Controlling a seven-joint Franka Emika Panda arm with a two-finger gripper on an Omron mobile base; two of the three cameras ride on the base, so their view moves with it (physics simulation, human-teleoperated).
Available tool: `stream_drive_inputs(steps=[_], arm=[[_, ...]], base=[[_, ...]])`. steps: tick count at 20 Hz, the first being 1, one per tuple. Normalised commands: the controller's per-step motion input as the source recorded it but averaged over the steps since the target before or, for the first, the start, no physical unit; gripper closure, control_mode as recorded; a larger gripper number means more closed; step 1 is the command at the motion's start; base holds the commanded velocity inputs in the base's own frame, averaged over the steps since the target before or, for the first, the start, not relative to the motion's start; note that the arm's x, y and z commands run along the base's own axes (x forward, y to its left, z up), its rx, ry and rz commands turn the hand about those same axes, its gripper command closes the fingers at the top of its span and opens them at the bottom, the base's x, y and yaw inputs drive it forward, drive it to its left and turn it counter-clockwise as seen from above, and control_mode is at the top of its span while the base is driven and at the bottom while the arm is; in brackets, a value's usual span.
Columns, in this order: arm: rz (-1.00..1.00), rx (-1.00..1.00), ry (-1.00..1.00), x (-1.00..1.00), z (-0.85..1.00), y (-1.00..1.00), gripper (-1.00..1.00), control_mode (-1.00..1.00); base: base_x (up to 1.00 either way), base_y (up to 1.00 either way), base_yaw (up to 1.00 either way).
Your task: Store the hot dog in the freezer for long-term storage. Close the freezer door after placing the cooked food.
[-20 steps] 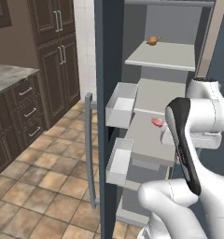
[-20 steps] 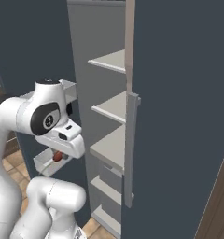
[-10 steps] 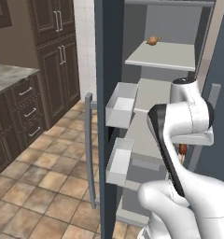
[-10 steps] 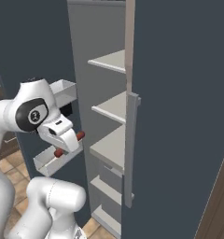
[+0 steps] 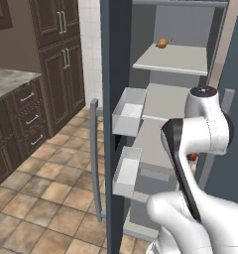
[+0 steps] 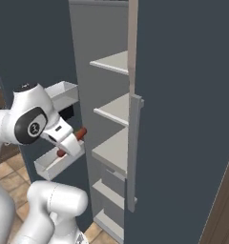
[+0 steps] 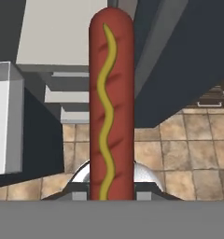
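Two-finger gripper [image 7: 111, 193] pinches the reddish-brown, mustard-striped hot dog [image 7: 111, 102]; pale grey freezer shelves [image 7: 58, 39] lie at eleven o'clock. Placing and door-closing remain.

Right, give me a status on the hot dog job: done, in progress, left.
Done: the freezer door stands open and the pincer is shut on the hot dog, lifted in front of the freezer.
In progress: carrying it toward the pale shelves; it rests on none yet.
Left: set it on a shelf, release, pull back and close the door.
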Motion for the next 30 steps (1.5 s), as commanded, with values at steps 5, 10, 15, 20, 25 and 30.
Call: stream_drive_inputs(steps=[5, 10, 15, 20, 25, 30], arm=[[0.00, -0.03, -0.26, 0.11, 0.00, 0.00, 1.00, -1.00], [0.01, -0.08, -0.17, 0.19, 0.00, 0.00, 1.00, -1.00], [0.01, -0.04, -0.07, 0.24, 0.00, 0.00, 1.00, -1.00], [0.00, 0.00, 0.00, 0.25, 0.00, -0.13, 1.00, -1.00], [0.00, 0.00, 0.00, 0.36, 0.00, -0.15, 1.00, -1.00], [0.00, 0.00, 0.00, 0.46, 0.00, -0.17, 1.00, -1.00]], base=[[0.00, 0.00, 0.00], [0.00, 0.00, 0.00], [0.00, 0.00, 0.00], [0.00, 0.00, 0.00], [0.00, 0.00, 0.00], [0.00, 0.00, 0.00]])
